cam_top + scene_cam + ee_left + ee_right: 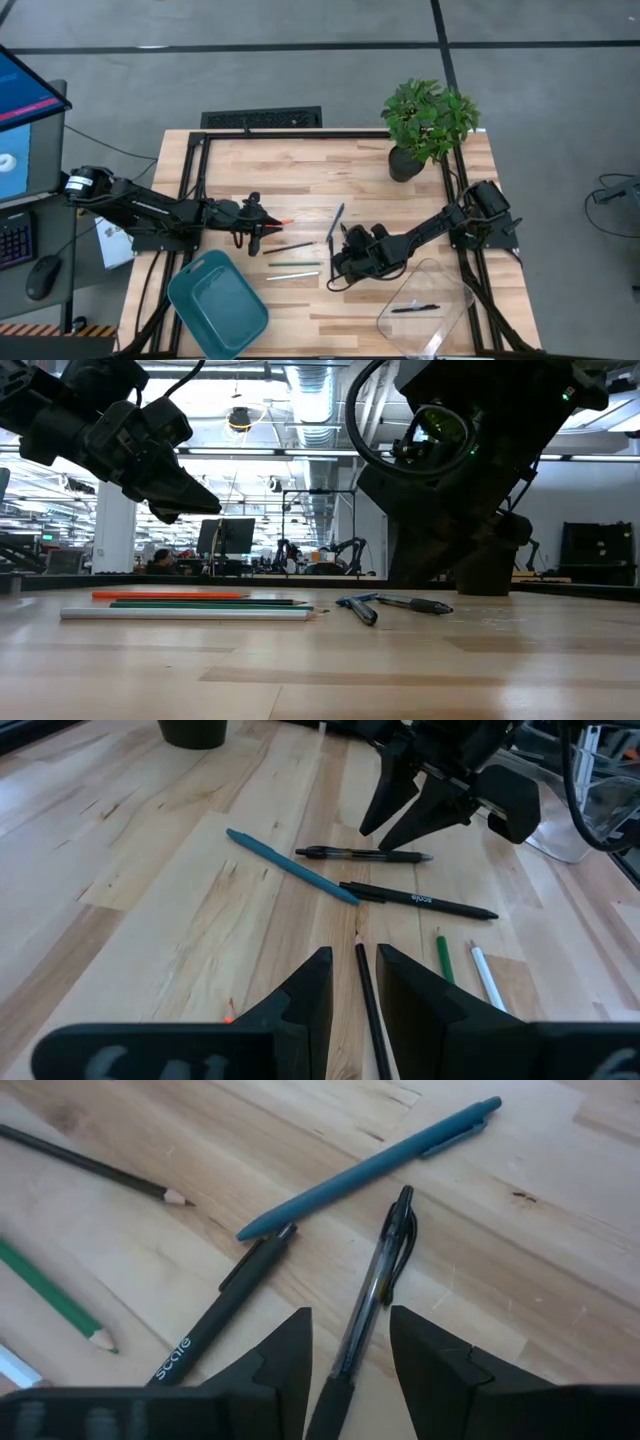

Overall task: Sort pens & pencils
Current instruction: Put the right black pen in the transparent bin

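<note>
While right end effector hangs released, clear pen between fingers: light, stiff, slippery; grasp mid-barrel.

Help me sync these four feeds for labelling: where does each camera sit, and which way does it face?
High view: overhead, facing straight down; both arms show, left gripper, right gripper.
Low view: table height, facing level across the table; both arms hang in from above.
Left wrist view: on the left arm, facing the right arm; own fingers show.
Right wrist view: on the right arm, facing down; own open fingers straddle the clear pen.
Shared: the blue pen appears in both wrist views.
</note>
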You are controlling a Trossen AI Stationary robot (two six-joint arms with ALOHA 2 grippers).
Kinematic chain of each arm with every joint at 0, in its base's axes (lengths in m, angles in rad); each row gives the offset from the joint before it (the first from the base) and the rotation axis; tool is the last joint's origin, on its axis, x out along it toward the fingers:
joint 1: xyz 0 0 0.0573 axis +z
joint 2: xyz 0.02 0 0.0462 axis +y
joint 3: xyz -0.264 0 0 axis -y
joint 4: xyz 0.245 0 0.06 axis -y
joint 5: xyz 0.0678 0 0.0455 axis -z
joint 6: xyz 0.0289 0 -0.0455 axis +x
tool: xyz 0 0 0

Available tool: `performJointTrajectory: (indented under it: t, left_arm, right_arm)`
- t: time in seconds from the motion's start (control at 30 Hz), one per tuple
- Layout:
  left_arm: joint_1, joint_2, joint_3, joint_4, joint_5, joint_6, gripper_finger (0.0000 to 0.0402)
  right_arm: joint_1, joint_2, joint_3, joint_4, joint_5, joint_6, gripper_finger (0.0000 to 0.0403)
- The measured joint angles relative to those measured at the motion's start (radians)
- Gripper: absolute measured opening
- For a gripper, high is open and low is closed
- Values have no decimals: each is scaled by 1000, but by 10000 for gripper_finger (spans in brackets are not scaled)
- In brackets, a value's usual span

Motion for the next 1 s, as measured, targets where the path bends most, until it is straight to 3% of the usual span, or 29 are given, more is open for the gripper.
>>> performJointTrajectory:
  t: [0.3, 1.0]
  left_arm:
    - [0, 0, 0, -5, 1, 0, 71]
    - [0, 0, 0, -7, 23, 0, 71]
  right_arm:
    - [5, 79, 0, 27, 32, 27, 157]
    - [18, 89, -2, 26, 99, 53, 138]
